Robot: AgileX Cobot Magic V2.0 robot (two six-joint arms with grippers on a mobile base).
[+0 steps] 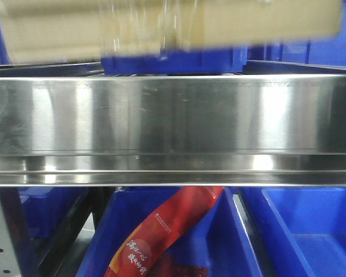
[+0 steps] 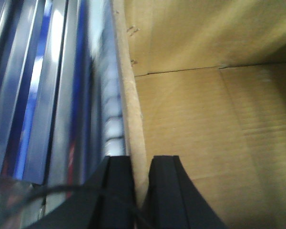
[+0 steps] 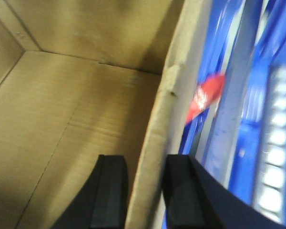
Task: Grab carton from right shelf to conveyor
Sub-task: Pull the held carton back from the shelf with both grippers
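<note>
Carton [image 1: 161, 23] hangs just above the steel front rail of the right shelf [image 1: 173, 121], its long axis running side to side between my arms. My left gripper [image 2: 140, 164] clamps its left wall and my right gripper [image 3: 143, 164] its right wall. No conveyor in view.

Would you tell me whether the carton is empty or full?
Empty where visible: both wrist views look inside the carton and show only bare cardboard.
</note>
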